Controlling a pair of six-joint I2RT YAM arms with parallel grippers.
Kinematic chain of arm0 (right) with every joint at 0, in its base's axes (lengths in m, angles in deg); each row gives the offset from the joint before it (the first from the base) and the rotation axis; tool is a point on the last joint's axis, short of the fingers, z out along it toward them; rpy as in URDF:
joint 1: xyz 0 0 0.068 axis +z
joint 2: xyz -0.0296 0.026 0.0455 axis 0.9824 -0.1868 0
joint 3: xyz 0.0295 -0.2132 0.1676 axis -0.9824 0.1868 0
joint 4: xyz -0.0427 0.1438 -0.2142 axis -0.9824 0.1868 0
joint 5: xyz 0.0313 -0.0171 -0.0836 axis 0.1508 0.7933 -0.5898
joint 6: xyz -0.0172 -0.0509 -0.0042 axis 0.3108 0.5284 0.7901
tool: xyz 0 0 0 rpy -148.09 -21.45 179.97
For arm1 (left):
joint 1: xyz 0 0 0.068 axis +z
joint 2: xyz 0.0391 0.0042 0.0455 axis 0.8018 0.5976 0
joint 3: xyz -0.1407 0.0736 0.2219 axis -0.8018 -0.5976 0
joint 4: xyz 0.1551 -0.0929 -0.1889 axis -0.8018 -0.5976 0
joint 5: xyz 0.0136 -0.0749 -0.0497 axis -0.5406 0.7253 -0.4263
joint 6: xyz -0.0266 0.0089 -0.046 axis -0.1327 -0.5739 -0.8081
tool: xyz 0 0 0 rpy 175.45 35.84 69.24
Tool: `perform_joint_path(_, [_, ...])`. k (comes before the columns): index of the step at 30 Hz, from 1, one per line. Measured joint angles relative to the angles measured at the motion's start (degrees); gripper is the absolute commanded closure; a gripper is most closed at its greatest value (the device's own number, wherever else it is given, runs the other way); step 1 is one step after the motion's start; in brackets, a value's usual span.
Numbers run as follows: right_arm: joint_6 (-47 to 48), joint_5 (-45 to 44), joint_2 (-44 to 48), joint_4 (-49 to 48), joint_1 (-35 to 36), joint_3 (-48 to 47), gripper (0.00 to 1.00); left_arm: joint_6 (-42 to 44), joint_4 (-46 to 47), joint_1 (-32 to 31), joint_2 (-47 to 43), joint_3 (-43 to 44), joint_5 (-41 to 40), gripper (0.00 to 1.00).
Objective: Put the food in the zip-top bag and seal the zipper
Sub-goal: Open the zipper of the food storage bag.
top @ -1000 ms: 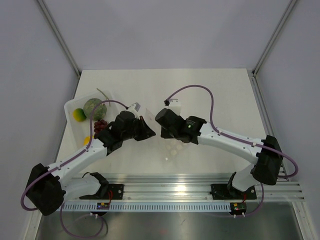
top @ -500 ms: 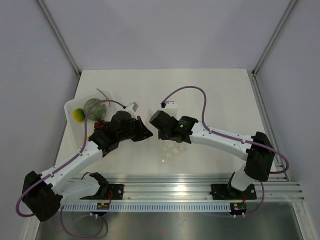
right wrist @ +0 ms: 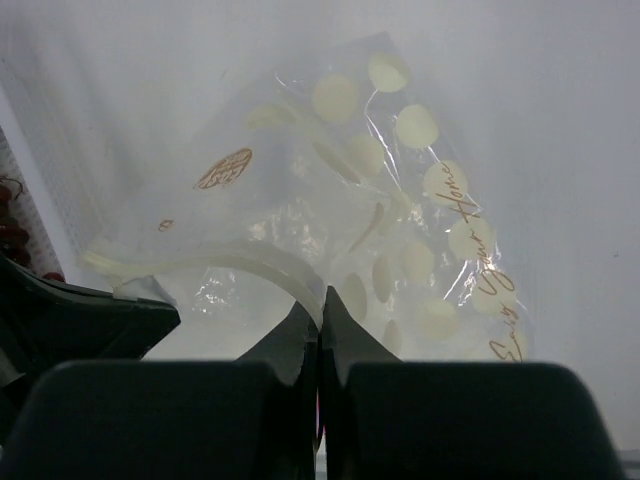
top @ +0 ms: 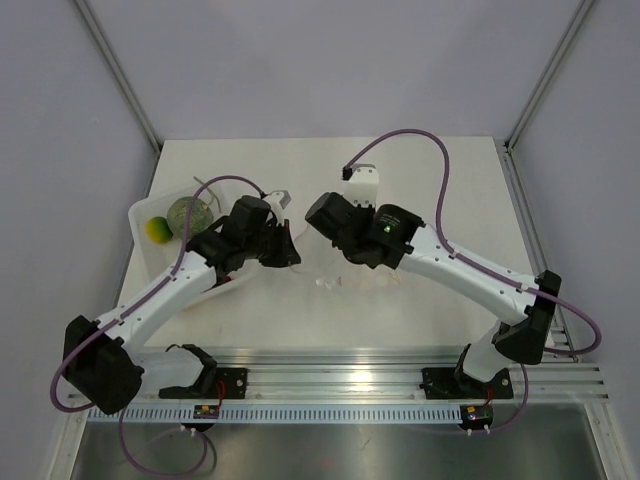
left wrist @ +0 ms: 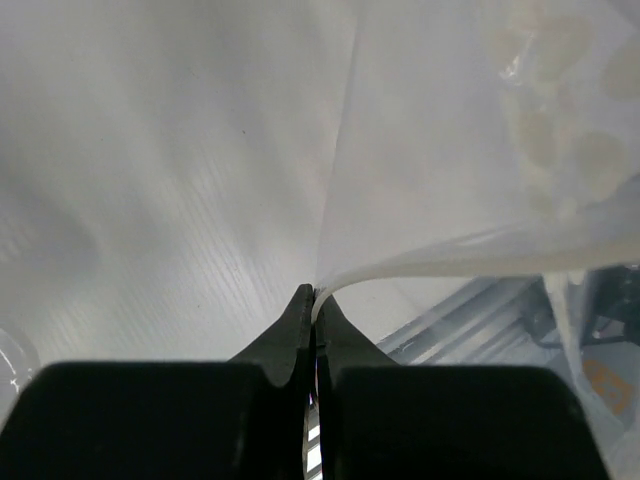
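The zip-top bag [right wrist: 400, 190], clear with cream dots, hangs between both grippers, and little of it shows in the top view [top: 350, 281]. My right gripper [right wrist: 320, 302] is shut on the zipper [right wrist: 230, 256], which arches leftward from it. My left gripper [left wrist: 315, 293] is shut on another edge of the bag [left wrist: 480, 150] [top: 324, 256]; its dark body [right wrist: 80, 325] shows at the left of the right wrist view. From above, the left gripper [top: 293, 256] and right gripper stand close together. The food, a yellow ball [top: 157, 229] and a grey-green fruit [top: 187, 213], lies in the white tray [top: 140, 214].
The tray sits at the table's left edge, partly under the left arm. Dark red grapes [right wrist: 14, 236] show at the left edge of the right wrist view. A metal rail [top: 380, 372] runs along the near edge by the arm bases.
My right gripper has shut on the bag's zipper strip. Both grippers have moved a little toward the back of the table, taking the bag's mouth with them.
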Motion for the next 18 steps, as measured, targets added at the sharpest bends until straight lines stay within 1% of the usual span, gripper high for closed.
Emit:
perform_joint_path(3, [0.02, -1.51, -2.01, 1.79, 0.02, -3.91, 1.00, 2.10, -0.07, 1.14, 1.70, 1.73, 1.99, 1.00])
perform_joint_path(6, [0.20, -1.90, -5.07, 2.69, -0.02, -4.83, 1.00, 3.23, 0.72, 5.42, 3.63, 2.12, 6.10, 0.99])
perform_joint_path(7, [0.44, -1.75, -6.27, 2.67, -0.20, -4.83, 1.00, 3.48, 0.90, 6.73, 4.17, 2.12, 6.91, 0.94])
perform_joint_path(9, [0.79, -0.90, -8.33, 2.38, -0.79, -4.76, 1.00, 4.35, 1.14, 9.66, 5.44, 2.12, 8.74, 0.68])
perform_joint_path(10, [1.01, -0.48, -9.20, 2.01, -1.33, -4.68, 1.00, 4.68, 1.03, 10.86, 5.86, 2.19, 9.42, 0.49])
perform_joint_path(11, [1.31, 0.68, -9.99, 1.42, -2.32, -4.44, 1.00, 5.16, 0.92, 11.76, 6.16, 2.25, 10.16, 0.41])
perform_joint_path(12, [1.64, 1.68, -10.51, 0.72, -3.37, -4.20, 1.00, 5.27, 0.55, 12.35, 6.32, 2.47, 10.86, 0.39])
perform_joint_path(14, [2.14, 3.78, -11.37, -0.55, -5.84, -4.04, 1.00, 5.40, -0.13, 12.81, 6.36, 3.21, 12.00, 0.28])
perform_joint_path(18, [2.62, 5.31, -13.79, -0.94, -9.25, -5.18, 1.00, 6.34, -2.08, 12.83, 5.90, 5.53, 12.61, 0.27])
